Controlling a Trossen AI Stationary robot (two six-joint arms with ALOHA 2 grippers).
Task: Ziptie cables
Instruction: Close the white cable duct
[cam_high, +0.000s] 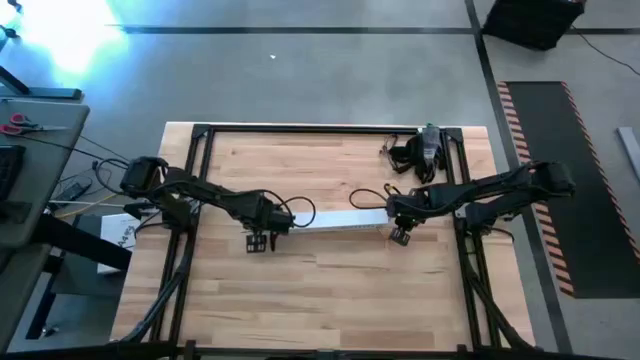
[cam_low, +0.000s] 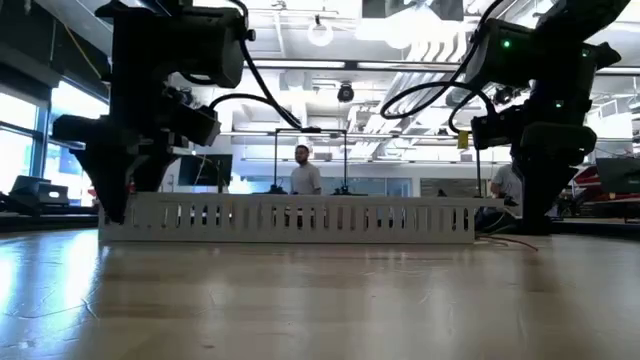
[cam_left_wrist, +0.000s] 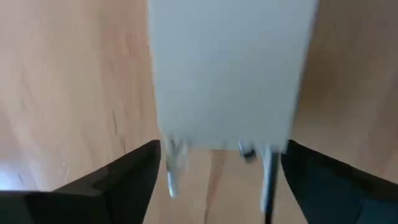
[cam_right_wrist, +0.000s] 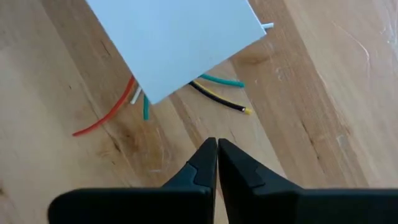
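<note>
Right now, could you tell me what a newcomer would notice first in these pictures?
The long white slotted channel lies across the middle of the wooden table, with a gripper at each end. The left gripper is open, its fingers either side of the channel's end; the right gripper is shut just short of the other end, where red, green and dark cables spill out onto the wood.

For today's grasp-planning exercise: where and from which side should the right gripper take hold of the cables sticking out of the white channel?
Grip the loose cables just past the white channel's right end, where they fan out bare on the table. Come from above, fingers straddling the bunch, since they lie flat. The right gripper is shut above them and must open first. The left gripper straddles the other end.
</note>
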